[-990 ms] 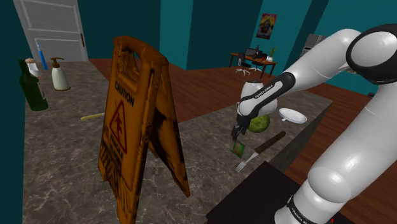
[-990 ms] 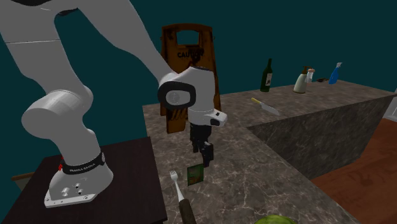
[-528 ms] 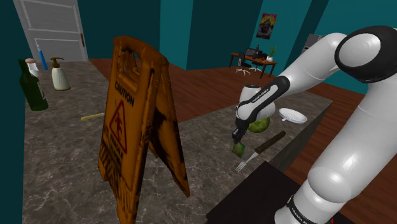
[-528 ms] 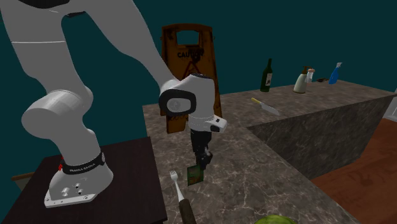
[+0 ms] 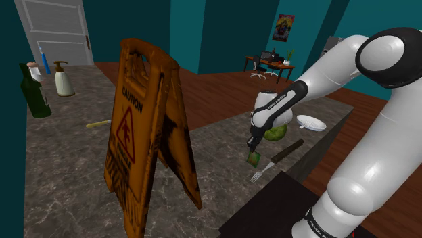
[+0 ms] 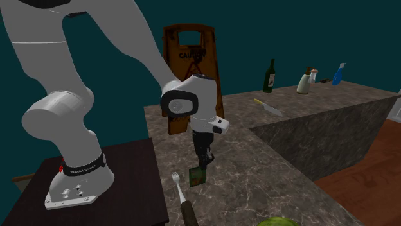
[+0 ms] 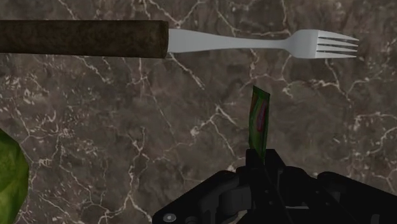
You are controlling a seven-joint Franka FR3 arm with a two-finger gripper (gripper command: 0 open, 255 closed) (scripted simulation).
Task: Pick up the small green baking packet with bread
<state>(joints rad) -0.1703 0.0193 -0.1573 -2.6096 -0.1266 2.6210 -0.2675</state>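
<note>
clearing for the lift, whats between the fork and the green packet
Nothing but bare marbled counter. In the wrist view the fork lies apart from the green packet, which stands on edge.

My arm (image 5: 338,67) arches up from the shoulder and down again, the wrist (image 6: 193,99) bent so my gripper (image 5: 251,146) points straight down beneath it, pinched closed on the upper edge of the green packet (image 7: 258,121).

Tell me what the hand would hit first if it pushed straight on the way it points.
The packet clasped in the hand; right behind it, probably the counter. The fork lies off that line.
</note>
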